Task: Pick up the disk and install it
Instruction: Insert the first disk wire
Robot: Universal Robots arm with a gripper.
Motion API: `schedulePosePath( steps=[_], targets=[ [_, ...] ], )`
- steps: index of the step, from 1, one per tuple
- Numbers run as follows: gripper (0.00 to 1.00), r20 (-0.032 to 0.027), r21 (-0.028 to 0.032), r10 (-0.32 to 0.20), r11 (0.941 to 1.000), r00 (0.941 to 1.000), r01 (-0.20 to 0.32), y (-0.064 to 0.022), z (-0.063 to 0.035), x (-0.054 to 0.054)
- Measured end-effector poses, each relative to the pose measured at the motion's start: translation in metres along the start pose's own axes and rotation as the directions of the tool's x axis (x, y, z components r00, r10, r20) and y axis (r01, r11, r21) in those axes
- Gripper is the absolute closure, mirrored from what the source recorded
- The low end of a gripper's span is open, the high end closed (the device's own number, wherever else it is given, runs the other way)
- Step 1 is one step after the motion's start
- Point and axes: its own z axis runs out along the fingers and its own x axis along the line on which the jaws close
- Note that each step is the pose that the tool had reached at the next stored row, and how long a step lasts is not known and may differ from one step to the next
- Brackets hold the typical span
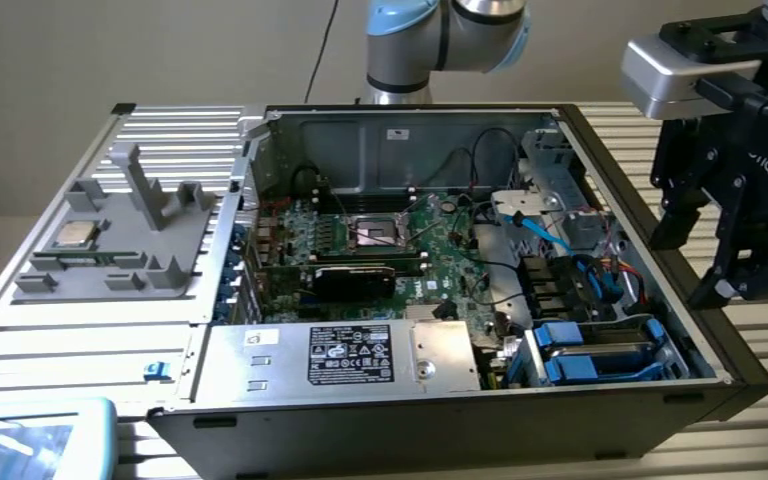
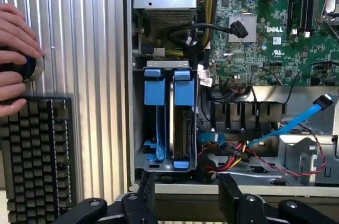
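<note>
While tool [image 2: 186,182] gapes empty, disk [image 2: 183,128] sits in cage [image 2: 138,108] nearby.

A robotics lab or test workshop — an opened desktop computer case [image 1: 411,435] lies on a ribbed metal worktop [image 2: 90,49], a keyboard [image 2: 34,160] beside it, a robot arm [image 1: 424,40] behind.

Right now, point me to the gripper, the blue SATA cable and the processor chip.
gripper [image 2: 186,181], wrist view, midway between its open fingertips.
blue SATA cable [image 2: 296,119], wrist view, middle of its flat run.
processor chip [image 1: 77,233], exterior view, centre of its silver top.
</note>
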Motion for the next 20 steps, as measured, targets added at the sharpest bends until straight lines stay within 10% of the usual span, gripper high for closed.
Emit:
schedulePosePath(
  steps=[7, 20],
  targets=[
    [0.40, 0.0307, -0.0006, 0.004, 1.0000, 0.9995, -0.004, -0.0030, 0.0099, -0.006],
    [0.40, 0.0313, -0.0016, 0.009, 1.0000, 0.9995, -0.009, -0.0014, 0.0230, -0.023]
  ],
)
